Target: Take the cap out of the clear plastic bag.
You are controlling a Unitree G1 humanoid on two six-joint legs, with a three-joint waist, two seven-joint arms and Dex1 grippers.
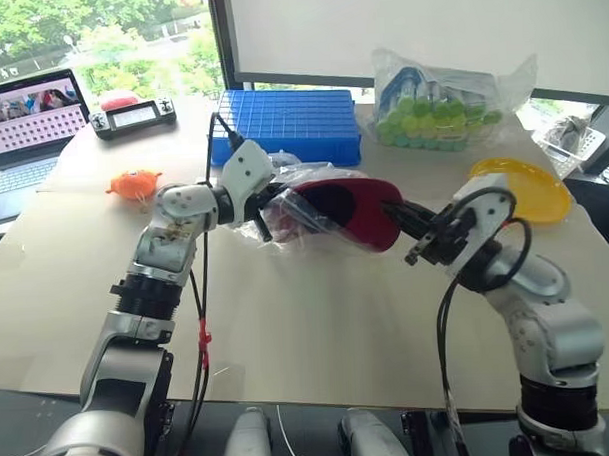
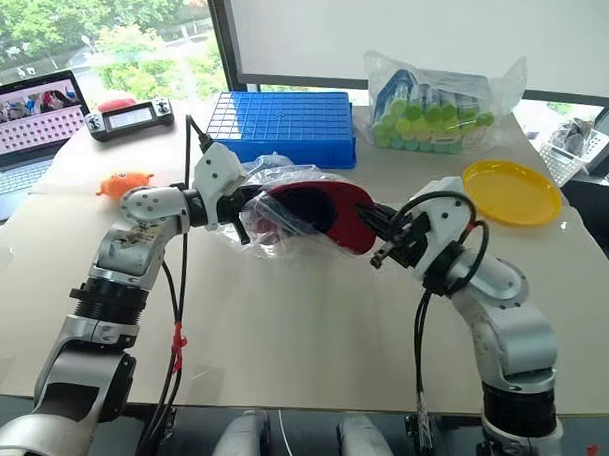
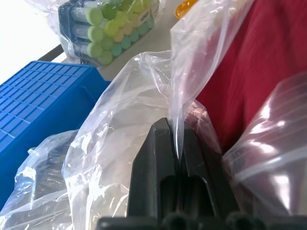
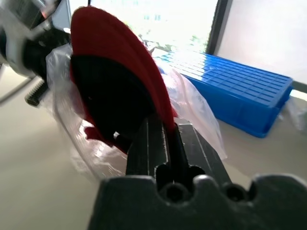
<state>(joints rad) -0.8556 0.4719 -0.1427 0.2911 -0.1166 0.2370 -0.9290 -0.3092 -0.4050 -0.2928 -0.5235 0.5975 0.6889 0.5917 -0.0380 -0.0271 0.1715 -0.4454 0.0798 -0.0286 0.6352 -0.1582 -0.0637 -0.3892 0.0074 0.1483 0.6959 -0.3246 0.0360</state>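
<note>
Both grippers were clenched above the table (image 1: 318,328): the left gripper (image 1: 266,217) pinched a fold of the clear plastic bag (image 1: 296,220), anchoring it, while the right gripper (image 2: 372,222) nipped the brim of the cap (image 2: 329,209). Between the 2 arms, near the blue tray (image 1: 286,124), the cap hung partly out of the bag's mouth, likely so the bag could be peeled away.

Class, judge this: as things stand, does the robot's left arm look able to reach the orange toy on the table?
Probably not yet: the left gripper is shut on the clear plastic bag, though the table toward the orange toy looks unobstructed.
</note>
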